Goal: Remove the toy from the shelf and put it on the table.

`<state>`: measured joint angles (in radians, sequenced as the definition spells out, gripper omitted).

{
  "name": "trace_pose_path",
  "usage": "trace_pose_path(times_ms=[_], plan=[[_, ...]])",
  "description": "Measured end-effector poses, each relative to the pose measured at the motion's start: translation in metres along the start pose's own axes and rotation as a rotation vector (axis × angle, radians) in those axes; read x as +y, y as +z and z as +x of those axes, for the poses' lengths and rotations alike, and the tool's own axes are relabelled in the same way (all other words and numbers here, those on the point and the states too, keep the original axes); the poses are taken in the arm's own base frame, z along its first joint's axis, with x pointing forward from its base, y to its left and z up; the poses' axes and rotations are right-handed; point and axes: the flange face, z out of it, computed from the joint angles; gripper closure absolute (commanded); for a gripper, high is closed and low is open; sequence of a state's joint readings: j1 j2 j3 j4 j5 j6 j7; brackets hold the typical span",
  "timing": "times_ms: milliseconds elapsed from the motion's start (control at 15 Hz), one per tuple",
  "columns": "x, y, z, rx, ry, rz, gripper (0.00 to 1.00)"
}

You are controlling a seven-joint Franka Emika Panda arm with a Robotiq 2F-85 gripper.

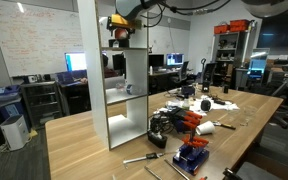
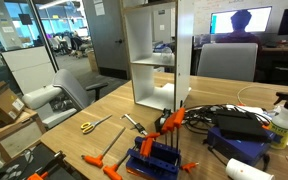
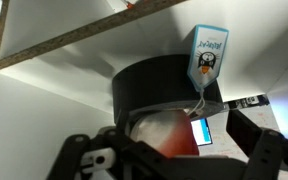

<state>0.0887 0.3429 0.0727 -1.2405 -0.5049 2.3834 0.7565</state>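
The toy (image 3: 164, 90) has a reddish body and a hanging paper tag (image 3: 206, 50) with a penguin picture. It sits in the top compartment of the white shelf (image 1: 91, 70), on a white board (image 3: 74, 40). In an exterior view it shows as an orange shape (image 1: 119, 27) with my arm reaching in from above. My gripper (image 3: 169, 150) has its fingers spread wide on either side of the toy. A gap shows between the toy and the right finger. The wooden table (image 1: 84, 135) carries the shelf, which also shows in an exterior view (image 2: 149, 35).
In front of the shelf lie orange-handled tools, black cables and a blue tool holder (image 1: 191, 155), which is also visible in an exterior view (image 2: 154, 160). A spray bottle (image 2: 282, 120) stands at the table's edge. A grey office chair (image 2: 44, 100) stands beside the table.
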Motion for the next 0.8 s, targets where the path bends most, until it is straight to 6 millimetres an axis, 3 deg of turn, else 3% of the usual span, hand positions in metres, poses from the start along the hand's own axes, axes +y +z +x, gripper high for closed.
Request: trace_pose_path(times_ms=[267,600,667,733,800], plan=[[-0.005,0.017,0.001,0.031,-0.012,-0.03,0.0],[0.005,0.026,0.015,0.073,0.001,-0.061,0.0],[0.007,0.027,0.019,0.082,0.004,-0.066,0.25],[0.01,0.027,0.022,0.092,0.006,-0.073,0.26],[0.012,0.027,0.026,0.102,0.007,-0.079,0.35]])
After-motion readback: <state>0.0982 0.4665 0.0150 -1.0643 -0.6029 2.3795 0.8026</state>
